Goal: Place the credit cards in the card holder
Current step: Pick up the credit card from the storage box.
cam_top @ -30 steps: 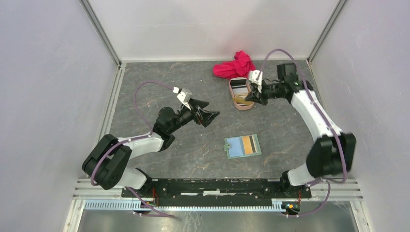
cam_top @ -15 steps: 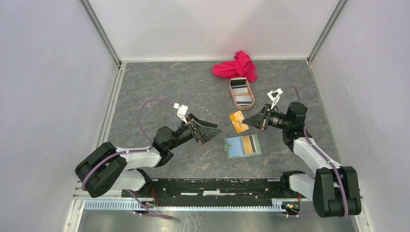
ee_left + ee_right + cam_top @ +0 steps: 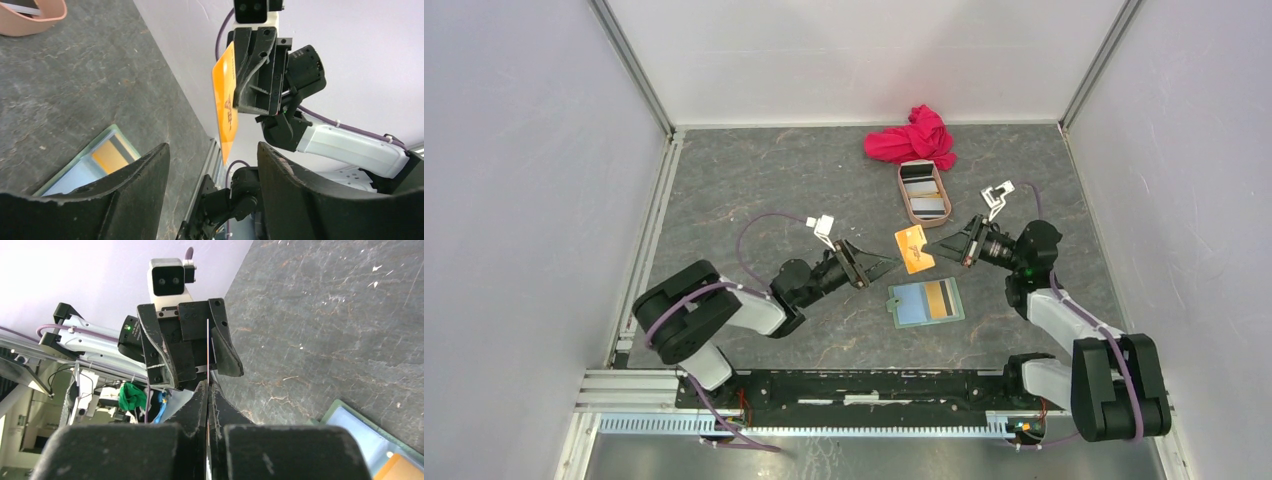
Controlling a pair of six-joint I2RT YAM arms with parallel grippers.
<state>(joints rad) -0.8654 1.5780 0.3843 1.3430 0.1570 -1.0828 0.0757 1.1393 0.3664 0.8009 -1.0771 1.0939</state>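
My right gripper (image 3: 936,250) is shut on the orange-yellow credit card (image 3: 911,249) and holds it above the table. In the right wrist view the card (image 3: 207,347) shows edge-on between my shut fingers (image 3: 200,400). My left gripper (image 3: 888,264) is open and faces the card from the left, a little apart from it. In the left wrist view the card (image 3: 226,100) hangs beyond my open fingers (image 3: 135,195). The sage-green card holder (image 3: 927,301) lies open below, with an orange and black striped card in it. More grey and white cards lie in the pinkish tray (image 3: 907,200).
A red cloth (image 3: 911,135) lies bunched behind the tray at the back. White walls with metal rails close in the table on three sides. The card holder also shows in the left wrist view (image 3: 95,160) and the right wrist view (image 3: 370,437).
My right gripper came from the tray to mid-table with the orange card. My left gripper moved right and lower, closing in on the card.
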